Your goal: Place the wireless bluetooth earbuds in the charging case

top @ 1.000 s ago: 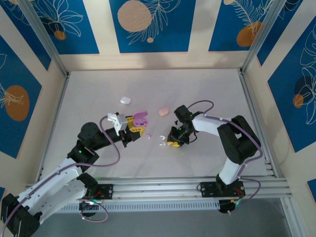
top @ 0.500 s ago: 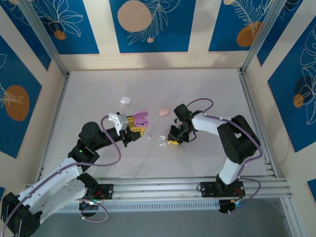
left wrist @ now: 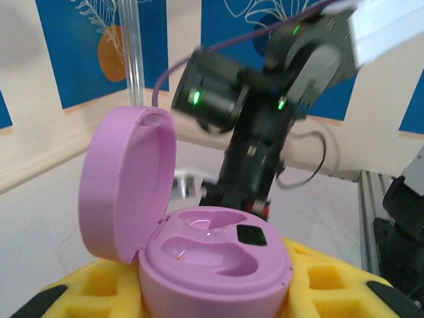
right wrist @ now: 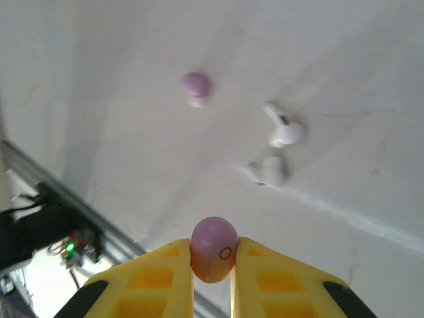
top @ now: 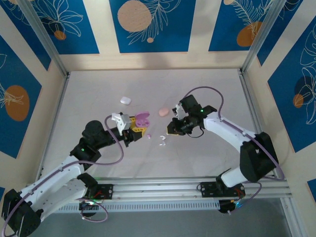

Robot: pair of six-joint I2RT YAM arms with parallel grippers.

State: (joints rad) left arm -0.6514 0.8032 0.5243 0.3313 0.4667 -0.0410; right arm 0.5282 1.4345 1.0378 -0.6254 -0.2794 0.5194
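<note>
The right gripper [right wrist: 213, 268] pinches a tiny glossy mauve earbud [right wrist: 214, 255] at its jaw tips. The left gripper [top: 138, 127] clasps an open lilac plastic case [left wrist: 215, 265].

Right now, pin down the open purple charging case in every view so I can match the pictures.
Top external: purple charging case, centre-left of the table, held in the left claw.
Left wrist: the case, lower centre, lid open to the left, wells look empty.
Shared landmark: the right arm, right of the case from above, behind it in the left wrist view.
</note>
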